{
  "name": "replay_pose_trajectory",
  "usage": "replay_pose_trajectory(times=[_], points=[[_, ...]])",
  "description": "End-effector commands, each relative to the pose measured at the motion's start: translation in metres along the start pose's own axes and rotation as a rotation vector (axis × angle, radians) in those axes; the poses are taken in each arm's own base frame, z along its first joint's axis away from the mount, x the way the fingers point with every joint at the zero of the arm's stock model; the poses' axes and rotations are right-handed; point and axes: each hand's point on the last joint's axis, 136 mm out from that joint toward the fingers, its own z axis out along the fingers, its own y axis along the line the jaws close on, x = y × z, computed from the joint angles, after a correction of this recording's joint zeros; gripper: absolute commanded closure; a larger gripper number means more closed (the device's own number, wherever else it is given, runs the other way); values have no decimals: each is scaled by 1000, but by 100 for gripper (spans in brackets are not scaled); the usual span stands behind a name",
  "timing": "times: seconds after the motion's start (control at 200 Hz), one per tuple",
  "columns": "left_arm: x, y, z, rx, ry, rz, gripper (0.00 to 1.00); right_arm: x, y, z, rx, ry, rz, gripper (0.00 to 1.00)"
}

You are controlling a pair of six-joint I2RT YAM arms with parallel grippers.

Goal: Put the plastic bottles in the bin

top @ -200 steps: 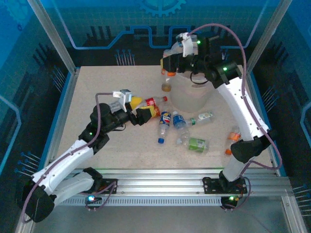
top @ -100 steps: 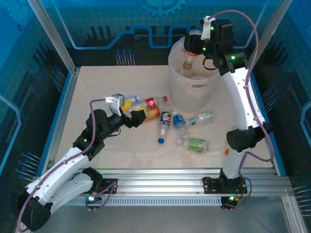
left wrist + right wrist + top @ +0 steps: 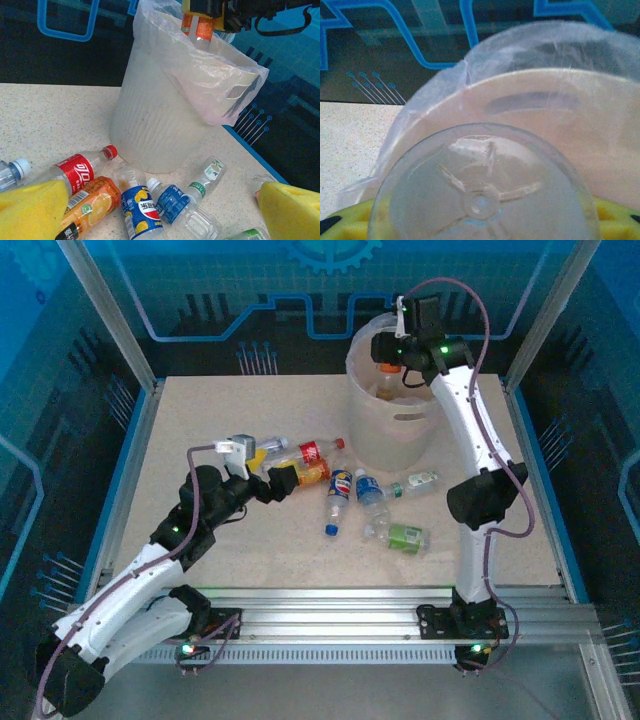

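Hovering with left jaws spread wide beside loose bottles [image 3: 340, 485] on the counter [image 3: 200, 430], the robot has swung its right jaws, clamped on an orange-labelled bottle [image 3: 202, 29], above the bin [image 3: 395, 440], ready for release.

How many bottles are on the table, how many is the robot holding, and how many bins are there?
Bottles lying on the table: 8
Bottle in the right gripper: 1
Bin: 1
Total: 10 things
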Motion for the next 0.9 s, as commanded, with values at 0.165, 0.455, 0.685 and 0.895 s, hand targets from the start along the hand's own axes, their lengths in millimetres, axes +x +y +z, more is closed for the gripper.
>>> replay_pose_trajectory(times=[0.165, 0.455, 0.685, 0.895], points=[[5, 8, 0, -41, 8, 21, 1, 36, -13, 26, 2, 120, 131, 54], [9, 12, 2, -65, 33, 20, 1, 69, -28, 46, 23, 220, 184, 47], [11, 15, 4, -83, 46, 12, 1, 84, -38, 50, 64, 265, 170, 29], [12, 20, 5, -110, 60, 8, 1, 67, -38, 33, 66, 219, 140, 14]])
